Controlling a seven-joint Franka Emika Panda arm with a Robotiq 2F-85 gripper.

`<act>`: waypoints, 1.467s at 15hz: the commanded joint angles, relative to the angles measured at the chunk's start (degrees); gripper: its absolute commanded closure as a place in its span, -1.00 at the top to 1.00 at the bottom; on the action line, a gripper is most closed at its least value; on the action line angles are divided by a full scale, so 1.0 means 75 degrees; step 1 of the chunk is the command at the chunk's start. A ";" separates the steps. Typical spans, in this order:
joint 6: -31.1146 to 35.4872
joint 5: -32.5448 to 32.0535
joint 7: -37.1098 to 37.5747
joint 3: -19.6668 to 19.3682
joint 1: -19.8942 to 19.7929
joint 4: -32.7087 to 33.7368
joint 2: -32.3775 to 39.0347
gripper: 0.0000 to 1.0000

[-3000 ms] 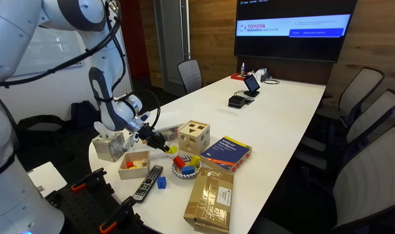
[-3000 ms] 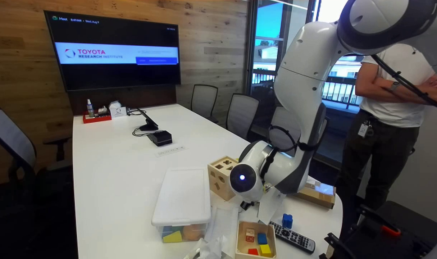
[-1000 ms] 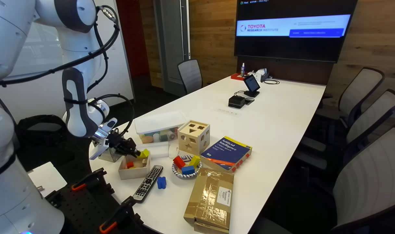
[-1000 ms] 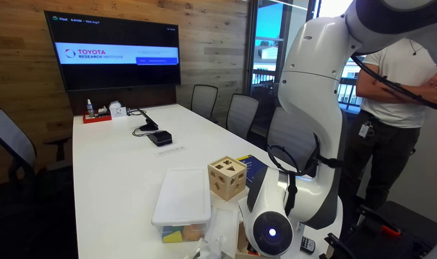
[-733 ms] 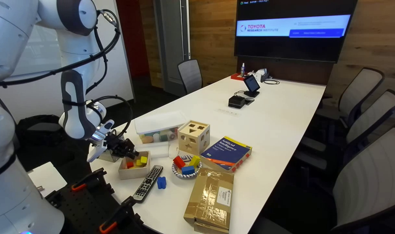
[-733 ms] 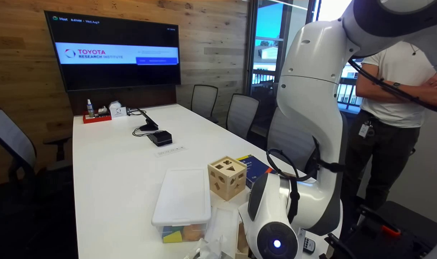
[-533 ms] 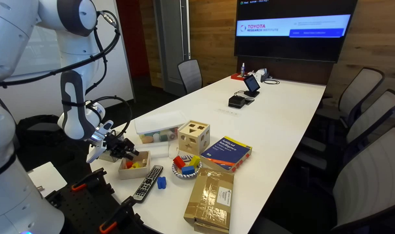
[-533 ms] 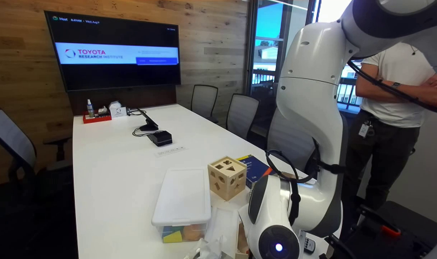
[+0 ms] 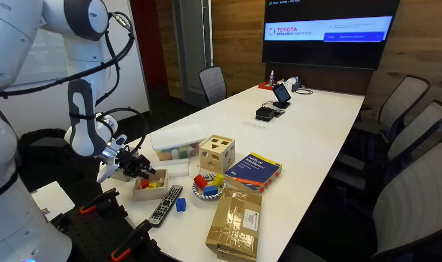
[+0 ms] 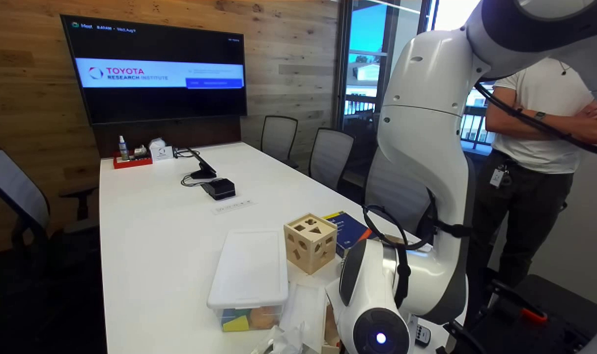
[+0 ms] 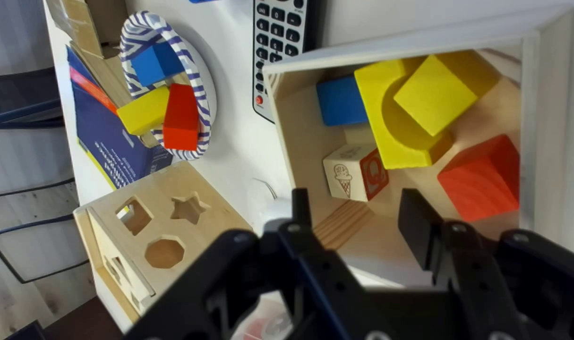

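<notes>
Over the wooden box (image 9: 151,193), the gripper (image 11: 355,208) is hovering, fingers (image 11: 414,222) apart and holding nothing; lifting straight up would likely be sparing the box's rim.

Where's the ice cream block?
In the wrist view, the ice cream block is inside the open box, between its left side and the big yellow block, near the blue block.

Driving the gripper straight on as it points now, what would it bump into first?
Probably the lettered block inside the wooden box: in the wrist view it shows just past the open jaws of the gripper. Depth is unclear, so the box itself might come first.
</notes>
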 commanded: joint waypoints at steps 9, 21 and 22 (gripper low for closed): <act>-0.0023 -0.0050 0.0014 0.0043 -0.0282 0.0032 0.0056 0.72; -0.0020 0.0002 -0.0001 0.0036 -0.0570 0.0027 0.0096 0.99; -0.0019 0.0002 -0.0001 0.0036 -0.0569 0.0027 0.0097 0.99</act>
